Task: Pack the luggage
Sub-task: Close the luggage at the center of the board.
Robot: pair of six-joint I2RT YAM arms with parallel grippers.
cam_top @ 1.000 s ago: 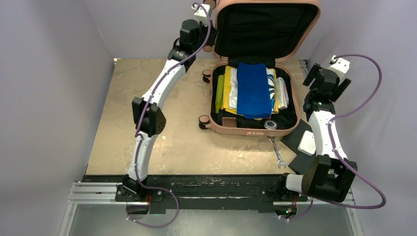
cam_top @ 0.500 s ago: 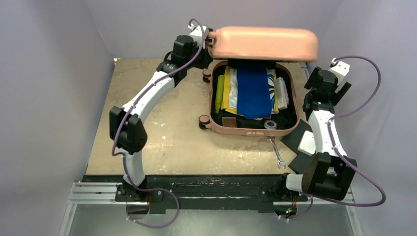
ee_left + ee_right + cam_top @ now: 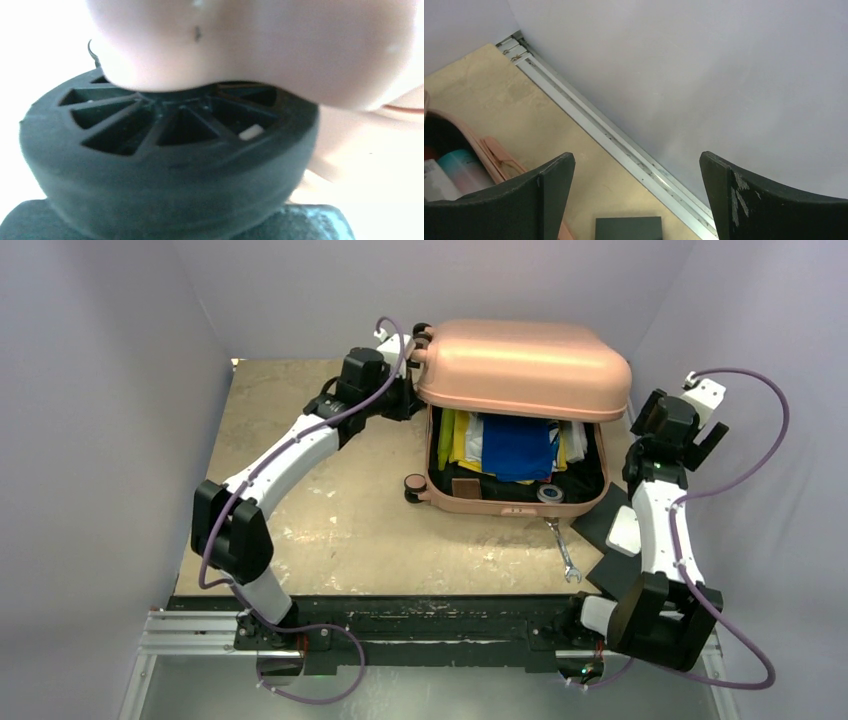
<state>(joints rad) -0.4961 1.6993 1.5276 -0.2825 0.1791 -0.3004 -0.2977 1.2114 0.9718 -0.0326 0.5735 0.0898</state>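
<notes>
- Nearer the arm bases than either pincer, a wrench lies on the table, and two black pads lie under the right forearm.
- Just beyond the wrench, left of the right pincer and near it, the luggage rests with its base flat on the table.
- Its wheeled end points left, toward the left arm's side, so its long axis appears to run left to right across the table. The hinge side is the far one, and the mouth faces the bases.
- The right pincer's fingers are spread wide with nothing between them. It hangs off the luggage's right end, apart from it, and its wrist view catches the pink rim at the lower left.
- Inside the base, a tape roll and a small brown box sit by the near wall. Farther in, a blue cloth lies over a yellow sheet.
- The lid is tilted partway over the far half of the base, outer shell up.
- The left pincer sits at the lid's near-left corner, fingers pressed together and pinching nothing that shows.
- A dark wheel fills its wrist view, with pink shell directly above. Whether the fingers touch the wheel I cannot tell.
</notes>
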